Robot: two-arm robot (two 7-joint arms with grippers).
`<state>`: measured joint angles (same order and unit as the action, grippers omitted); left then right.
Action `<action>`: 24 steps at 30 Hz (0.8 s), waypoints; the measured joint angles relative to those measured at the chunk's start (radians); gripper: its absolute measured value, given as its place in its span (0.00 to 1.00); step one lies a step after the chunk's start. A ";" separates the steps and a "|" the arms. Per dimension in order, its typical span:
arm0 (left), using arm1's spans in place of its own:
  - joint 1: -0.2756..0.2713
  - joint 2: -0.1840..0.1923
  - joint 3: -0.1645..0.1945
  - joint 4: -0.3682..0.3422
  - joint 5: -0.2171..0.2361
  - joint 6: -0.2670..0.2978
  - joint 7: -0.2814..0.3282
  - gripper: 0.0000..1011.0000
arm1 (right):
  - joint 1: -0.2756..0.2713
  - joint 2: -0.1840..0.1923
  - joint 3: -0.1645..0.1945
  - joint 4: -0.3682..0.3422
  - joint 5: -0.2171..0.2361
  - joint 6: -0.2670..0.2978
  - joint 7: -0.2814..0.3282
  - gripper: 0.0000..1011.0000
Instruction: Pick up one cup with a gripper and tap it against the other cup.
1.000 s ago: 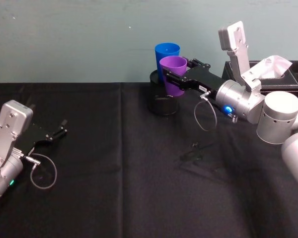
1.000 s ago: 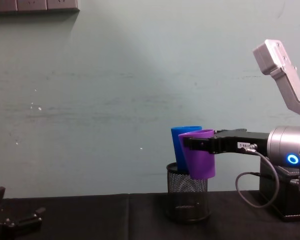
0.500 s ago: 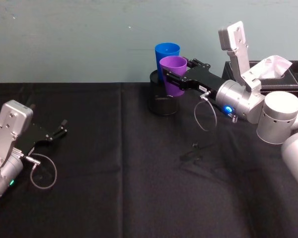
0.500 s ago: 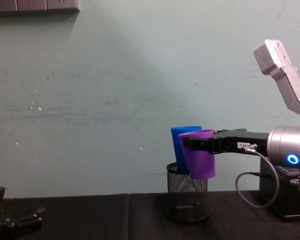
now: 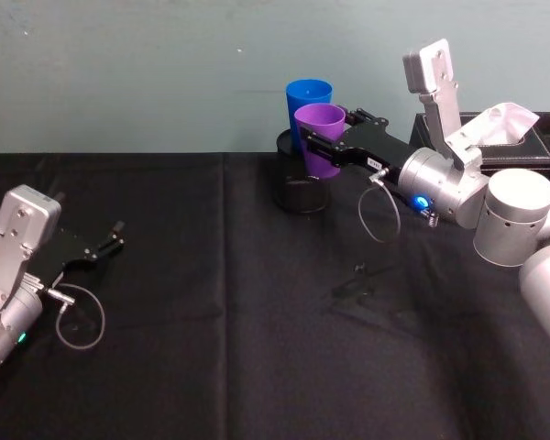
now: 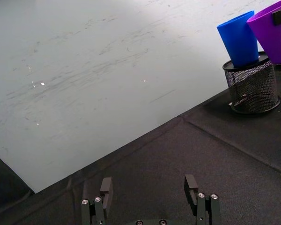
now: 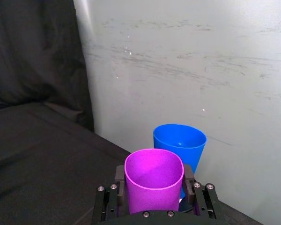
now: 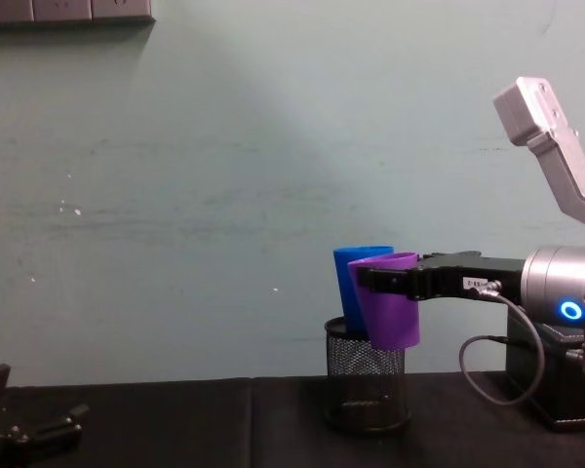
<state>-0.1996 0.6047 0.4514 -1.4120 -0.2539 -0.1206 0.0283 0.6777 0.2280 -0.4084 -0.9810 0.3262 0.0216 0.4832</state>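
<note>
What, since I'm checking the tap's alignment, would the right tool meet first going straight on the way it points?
The blue cup on the mesh pen holder, directly ahead of the right tool and the purple cup it grips. The cups may already touch; depth is unclear.

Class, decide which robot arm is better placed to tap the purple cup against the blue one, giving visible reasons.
Right. The right gripper holds the purple cup raised close beside the blue cup; the left gripper rests open on the table, far away.
</note>
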 joint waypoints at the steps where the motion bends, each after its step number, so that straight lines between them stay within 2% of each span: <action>1: 0.000 0.000 0.000 0.000 0.000 0.000 0.000 0.99 | 0.000 0.000 0.000 0.000 0.000 0.000 0.000 0.71; 24: 0.000 0.000 0.000 0.000 0.000 0.000 0.000 0.99 | 0.000 0.000 0.000 0.000 0.000 0.000 0.000 0.71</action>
<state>-0.1995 0.6047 0.4514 -1.4120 -0.2539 -0.1205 0.0283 0.6777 0.2281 -0.4084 -0.9810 0.3262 0.0216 0.4832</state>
